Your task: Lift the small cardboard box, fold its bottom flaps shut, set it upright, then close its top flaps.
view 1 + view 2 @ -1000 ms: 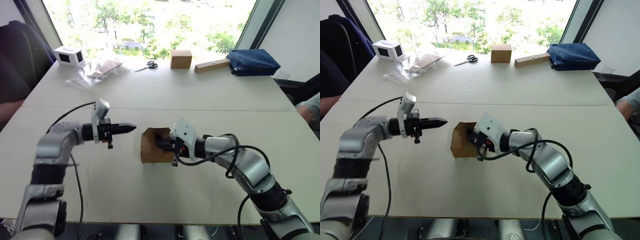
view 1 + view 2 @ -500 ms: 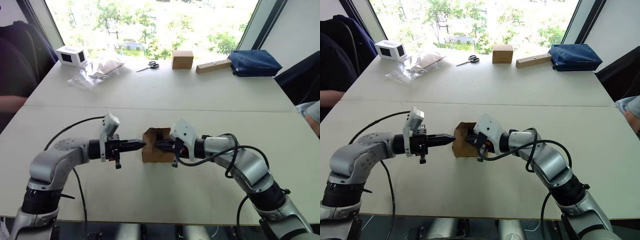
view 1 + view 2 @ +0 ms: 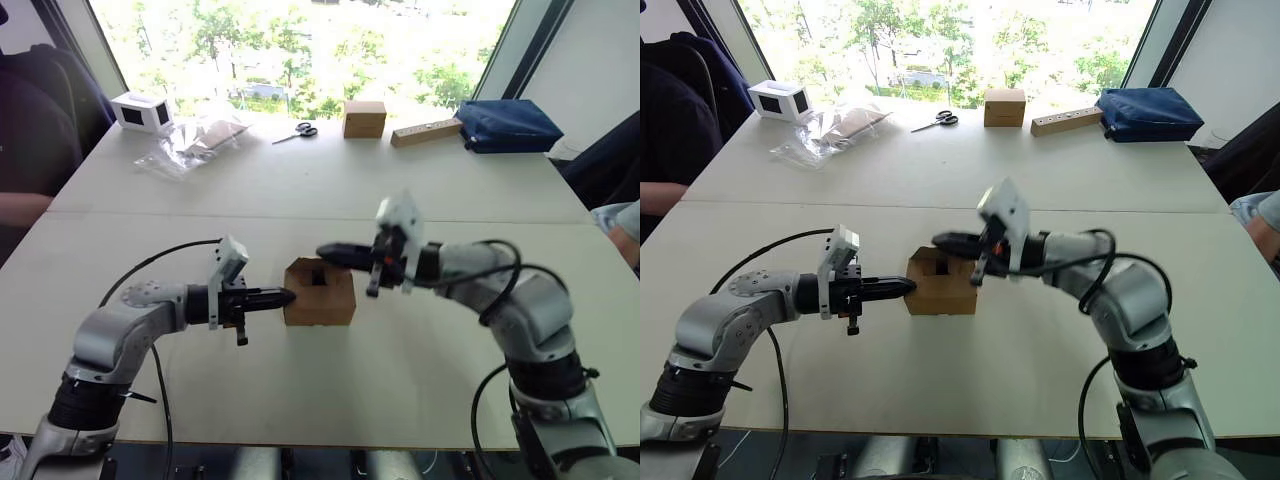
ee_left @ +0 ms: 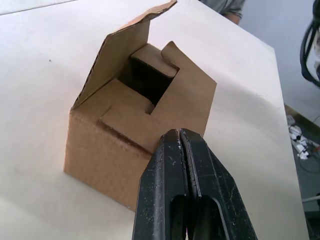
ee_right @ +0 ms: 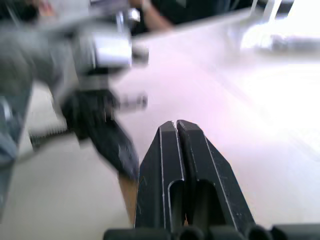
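Note:
The small cardboard box point(image 3: 325, 305) stands on the table point(image 3: 400, 190) at mid front. In the left wrist view its upper face point(image 4: 180, 97) has flaps folded partly inward around a dark gap, with one flap point(image 4: 125, 50) still raised. My left gripper point(image 3: 285, 296) is shut, its tip touching the box's left side near the upper edge point(image 4: 179, 133). The right gripper point(image 3: 325, 251) is shut and empty, hovering just above the box's far edge. In the right wrist view its shut fingers point(image 5: 176, 125) point toward my blurred left gripper point(image 5: 107, 140).
Along the far edge lie a white device point(image 3: 139, 111), a plastic bag point(image 3: 190, 143), scissors point(image 3: 296, 131), a cube-shaped brown box point(image 3: 363, 118), a long tan block point(image 3: 425, 131) and a blue bag point(image 3: 506, 123). A person's arm point(image 3: 20, 205) rests at the left edge, another person's arm point(image 3: 620, 222) at the right.
My right gripper has pulled off the box's right side and risen above it. My left gripper moved in from the left until its tip met the box.

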